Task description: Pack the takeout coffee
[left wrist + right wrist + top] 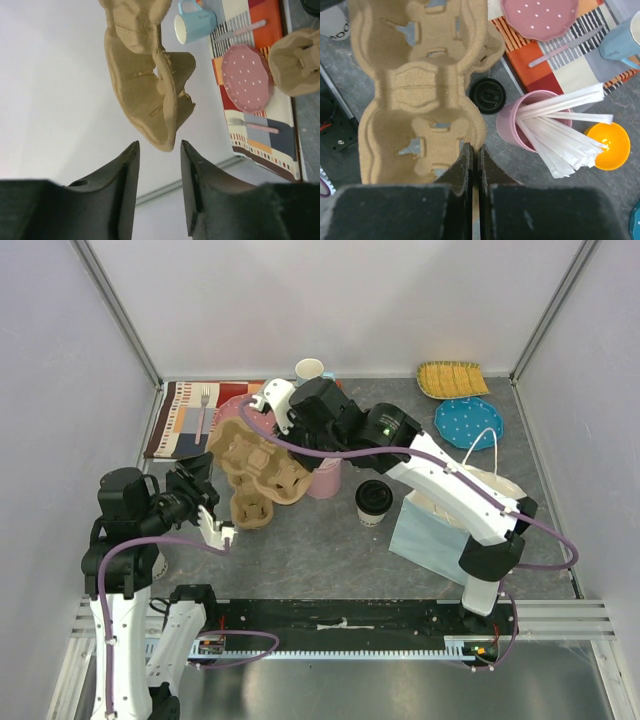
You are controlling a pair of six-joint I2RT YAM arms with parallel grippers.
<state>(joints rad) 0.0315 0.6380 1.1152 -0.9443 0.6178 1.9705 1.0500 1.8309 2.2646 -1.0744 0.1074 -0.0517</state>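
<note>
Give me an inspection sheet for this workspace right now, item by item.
Surface: grey table, no spills seen.
Job's things: takeout coffee upright, lid on, standing beside the blue paper bag; nothing grips it.
Clutter: pink cup of sticks, orange bowl, pink plate, blue mug, striped mat with fork, blue plate, yellow dish.
Grippers: right gripper jaws shut on the cardboard cup carrier; left gripper jaws open, carrier's edge at their tips, unclamped.
Cables: purple cable runs along the right arm, over the carrier.
Surroundings: white walls, metal frame posts.
</note>
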